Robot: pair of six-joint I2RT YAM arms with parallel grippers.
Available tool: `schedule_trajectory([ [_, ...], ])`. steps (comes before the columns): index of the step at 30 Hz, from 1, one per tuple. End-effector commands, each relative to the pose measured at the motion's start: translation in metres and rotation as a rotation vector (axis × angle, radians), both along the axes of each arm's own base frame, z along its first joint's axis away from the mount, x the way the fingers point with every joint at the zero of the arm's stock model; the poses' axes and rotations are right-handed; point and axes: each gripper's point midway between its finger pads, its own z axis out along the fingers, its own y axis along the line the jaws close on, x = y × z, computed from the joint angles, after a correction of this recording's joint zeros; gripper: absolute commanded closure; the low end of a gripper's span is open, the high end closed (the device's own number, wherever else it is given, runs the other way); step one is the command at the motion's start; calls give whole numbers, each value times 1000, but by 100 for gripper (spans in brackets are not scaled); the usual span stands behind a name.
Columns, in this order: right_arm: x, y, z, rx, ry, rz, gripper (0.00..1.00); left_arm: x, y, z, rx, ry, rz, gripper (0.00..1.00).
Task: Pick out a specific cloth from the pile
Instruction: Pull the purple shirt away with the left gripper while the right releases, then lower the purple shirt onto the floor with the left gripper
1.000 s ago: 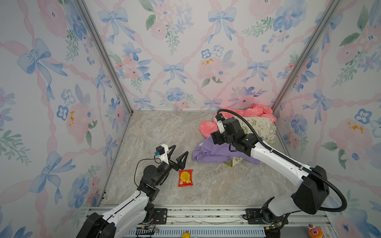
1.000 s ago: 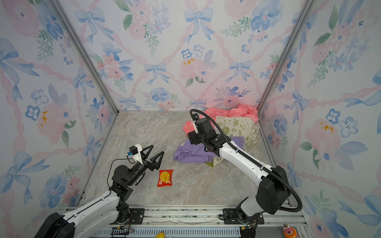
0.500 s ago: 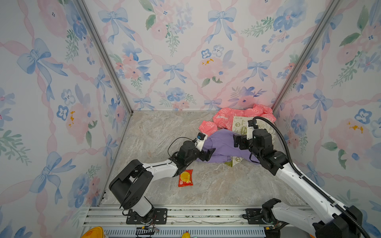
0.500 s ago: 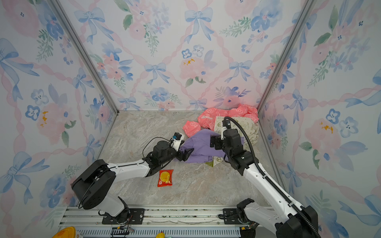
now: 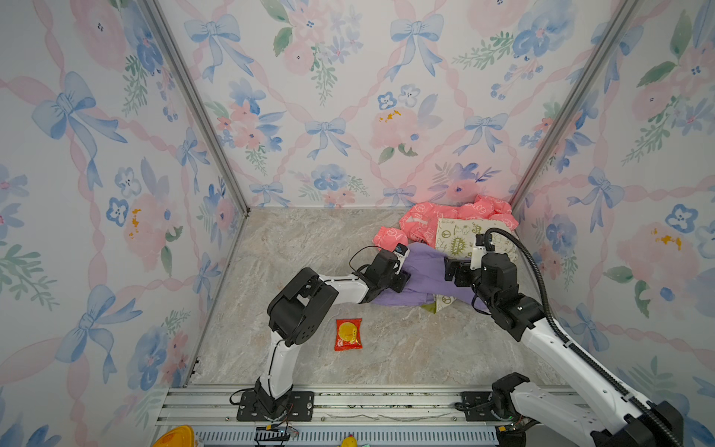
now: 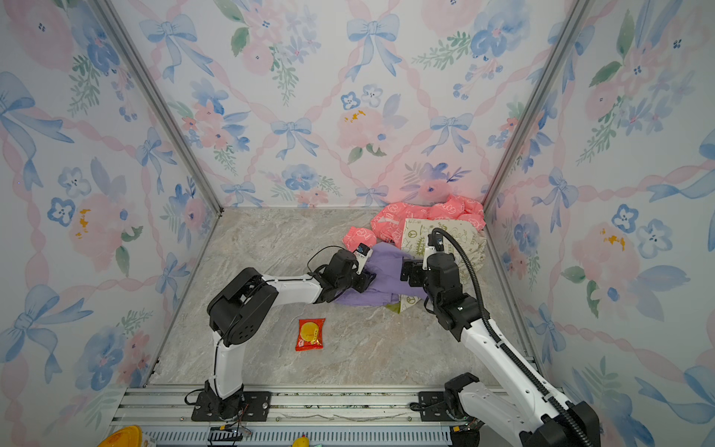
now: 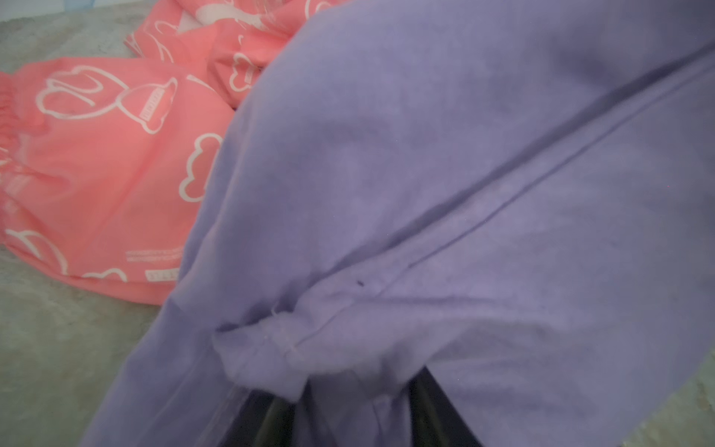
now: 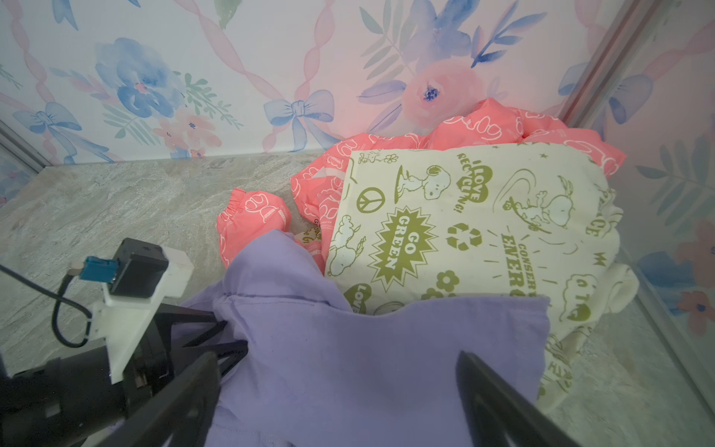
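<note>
The cloth (image 5: 425, 271): your plain lavender garment lies spread at the near edge of the pile (image 5: 460, 224), toward the far right corner of the marble floor (image 5: 309, 247), between your two grippers.

What it lies on: its right part covers the near edge of the cream garment (image 8: 464, 232) with the olive-green print. A corner of that cream fabric pokes out under the cloth's near edge in both top views.

Behind it: the coral-pink garment (image 5: 423, 222) sits against the back wall, one cuffed sleeve just beside the cloth's far left corner (the right wrist view shows this best).

Left gripper (image 5: 404, 276): it is low at the cloth's left edge. Its fingers (image 7: 433, 402) stand narrow, with a bunched fold and hem of lavender gathered between them, so you have hold of the cloth there. (Fabric drapes over most of the fingers in the wrist view.)

Right gripper (image 6: 406, 271): it hangs over the cloth's right part with its jaws spread wide. Its fingers (image 8: 503, 406) stand either side of bare lavender, and you grip nothing with it.

Elsewhere: a red packet (image 5: 348, 334) with a yellow disc lies flat on the floor nearer the arm bases, well apart from the pile.
</note>
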Motion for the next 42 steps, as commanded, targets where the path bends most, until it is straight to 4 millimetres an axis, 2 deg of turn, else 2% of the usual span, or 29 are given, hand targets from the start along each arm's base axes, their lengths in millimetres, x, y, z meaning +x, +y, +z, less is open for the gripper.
schedule_trajectory([
  [1, 0, -4, 4, 33, -34, -20, 3, -5, -3, -8, 15, 59, -9, 83],
  [3, -2, -6, 5, 36, -44, -26, 3, -3, -2, 8, -7, 29, -4, 99],
  [7, -6, -14, 8, 44, -75, -53, 3, -4, 6, 64, -87, -82, 16, 100],
  [12, -11, -20, 9, 58, -108, -72, 3, -8, 30, 145, -163, -234, 61, 100],
  [16, -14, -21, 8, 65, -118, -73, 3, -13, 55, 202, -217, -333, 111, 100],
  [21, -16, -21, 8, 69, -126, -70, 3, -10, 99, 269, -271, -447, 209, 100],
  [27, -17, -21, 8, 74, -132, -67, 3, 13, 167, 339, -312, -556, 373, 100],
  [29, -16, -20, 8, 76, -130, -62, 3, 21, 188, 357, -307, -592, 429, 100],
  [33, -15, -15, 5, 86, -120, -39, 3, 45, 229, 376, -302, -628, 526, 100],
  [36, -13, -8, 3, 97, -115, -8, 3, 68, 255, 373, -304, -611, 579, 100],
  [39, -13, 1, 4, 112, -119, 39, 3, 85, 275, 355, -271, -585, 644, 100],
  [42, -14, 10, 6, 125, -126, 86, 3, 96, 296, 313, -236, -528, 738, 100],
])
